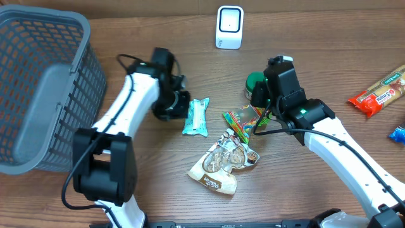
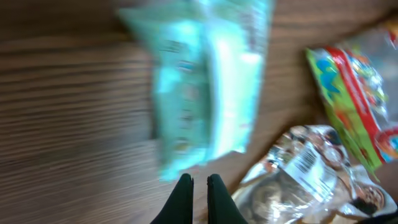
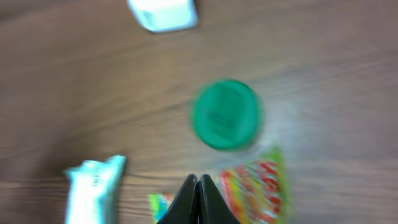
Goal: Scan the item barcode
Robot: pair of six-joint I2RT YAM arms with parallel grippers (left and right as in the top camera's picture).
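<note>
We find a brown wood-grain table [image 1: 190, 76] with a large grey plastic lattice basket [image 1: 88, 69] at its left edge. The left gripper [image 2: 199, 182] is clenched on nothing and sits just short of a mint-green plastic wrapper [image 1: 197, 117]. The right gripper [image 3: 198, 182] is likewise clenched and empty, near a round green lid [image 3: 225, 114]. At mid-table lies a clear plastic pouch with brown print [image 1: 223, 166], its white barcode label [image 2: 305, 160] facing up. A red, green and yellow foil packet [image 1: 243, 120] lies just beside it. A red-and-tan bar wrapper [image 1: 380, 90] lies well apart at the right. The white box-shaped scanner [image 1: 229, 26] stands at the far edge, apart from every item. A small blue object [image 1: 397, 134] shows at the right border.
</note>
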